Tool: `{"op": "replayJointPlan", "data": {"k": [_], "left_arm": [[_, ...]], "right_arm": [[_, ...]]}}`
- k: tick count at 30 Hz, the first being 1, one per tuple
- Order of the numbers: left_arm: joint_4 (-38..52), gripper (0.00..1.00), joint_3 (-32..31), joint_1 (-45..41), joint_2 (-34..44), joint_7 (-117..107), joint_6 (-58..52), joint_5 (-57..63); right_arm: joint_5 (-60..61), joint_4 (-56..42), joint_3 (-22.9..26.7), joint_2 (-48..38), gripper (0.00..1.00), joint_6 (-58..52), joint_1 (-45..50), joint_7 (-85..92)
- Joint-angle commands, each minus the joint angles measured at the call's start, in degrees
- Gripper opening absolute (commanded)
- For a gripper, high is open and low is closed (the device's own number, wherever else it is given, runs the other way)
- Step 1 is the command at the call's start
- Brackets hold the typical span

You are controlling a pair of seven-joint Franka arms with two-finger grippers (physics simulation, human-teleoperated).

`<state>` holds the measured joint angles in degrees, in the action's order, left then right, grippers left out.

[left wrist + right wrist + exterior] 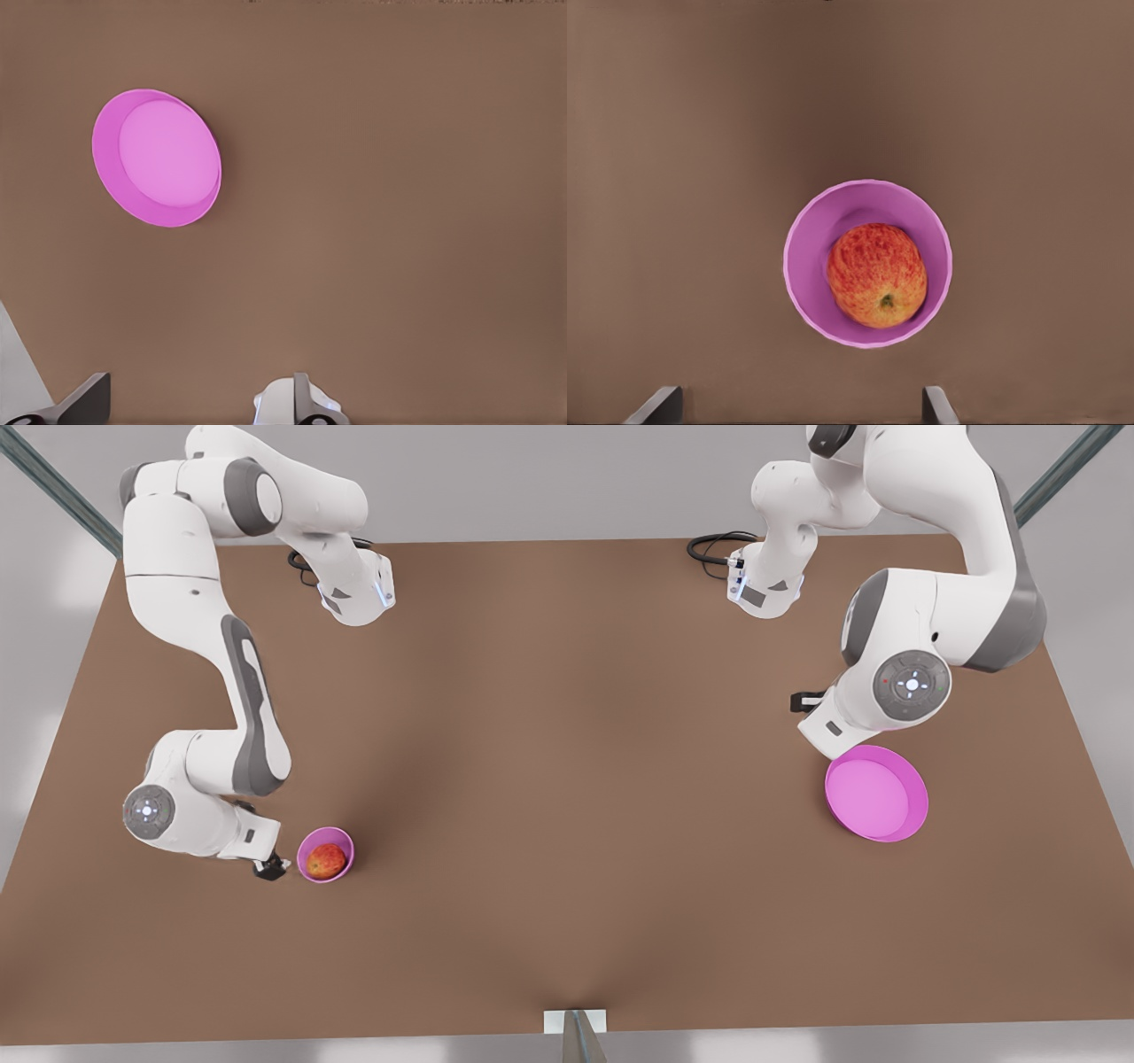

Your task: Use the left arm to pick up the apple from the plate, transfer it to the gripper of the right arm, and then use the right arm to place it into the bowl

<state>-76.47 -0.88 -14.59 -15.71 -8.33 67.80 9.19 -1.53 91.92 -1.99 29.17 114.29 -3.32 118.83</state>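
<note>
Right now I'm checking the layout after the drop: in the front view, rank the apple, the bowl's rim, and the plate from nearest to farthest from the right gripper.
1. The bowl rim, just beside the right gripper, toward the front view's right.
2. The apple, lying inside the bowl.
3. The plate, far across the table on the front view's right, under the left arm.

plate (168, 155) on brown table (399, 221), bare.

Matt brown table (567, 779), smooth plate (877, 793), mottled apple (326, 861)
</note>
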Motion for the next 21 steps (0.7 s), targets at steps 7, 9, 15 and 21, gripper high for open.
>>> {"op": "replayJointPlan", "data": {"k": [7,9,15,21], "left_arm": [[0.2,1.0,0.1,-0.1,0.1,0.3,0.0,0.2],[0.6,1.0,0.1,0.0,0.1,0.4,0.1,0.2],[0.5,1.0,0.1,0.0,0.1,0.4,0.0,0.1],[0.5,1.0,0.1,0.1,0.0,0.4,0.0,0.1]], "right_arm": [[-3.7,-11.1,1.6,-15.6,1.0,-39.3,6.6,-116.0],[-2.3,-6.6,2.1,-21.5,1.0,-38.7,8.5,-121.2],[-0.1,-2.7,5.7,-25.1,1.0,-37.0,10.1,-121.4],[-0.2,-2.6,5.7,-25.0,1.0,-36.5,9.6,-120.5]]}}
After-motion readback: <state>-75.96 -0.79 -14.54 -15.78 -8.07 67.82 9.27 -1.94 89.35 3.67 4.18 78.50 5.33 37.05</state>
